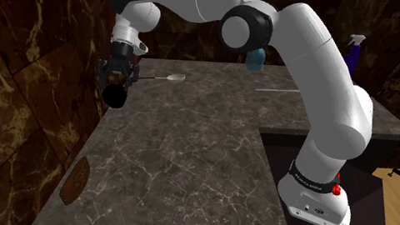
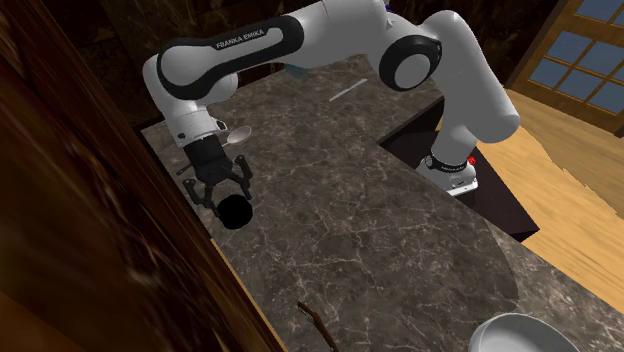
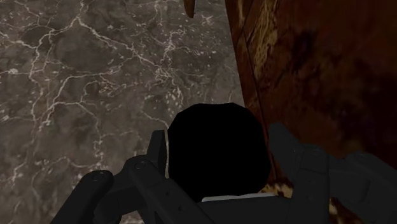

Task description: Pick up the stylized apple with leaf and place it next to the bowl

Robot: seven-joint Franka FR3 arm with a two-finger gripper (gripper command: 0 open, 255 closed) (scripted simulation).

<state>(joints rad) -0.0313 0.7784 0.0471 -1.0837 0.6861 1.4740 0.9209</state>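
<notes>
Apple (image 3: 216,149), rendered black, is clasped in the gripper (image 2: 228,197) above the counter (image 2: 380,230); the carry is judged under way, with travel toward the bowl (image 2: 520,335) required next.

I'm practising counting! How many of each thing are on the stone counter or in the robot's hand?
Black apple, held in the gripper: 1
Bowl: 1
Spoon: 1
Spray bottle: 1
Blue thing, unclear what: 1
Thin pale stick: 1
Flat brown thing: 1
Total: 7
</notes>
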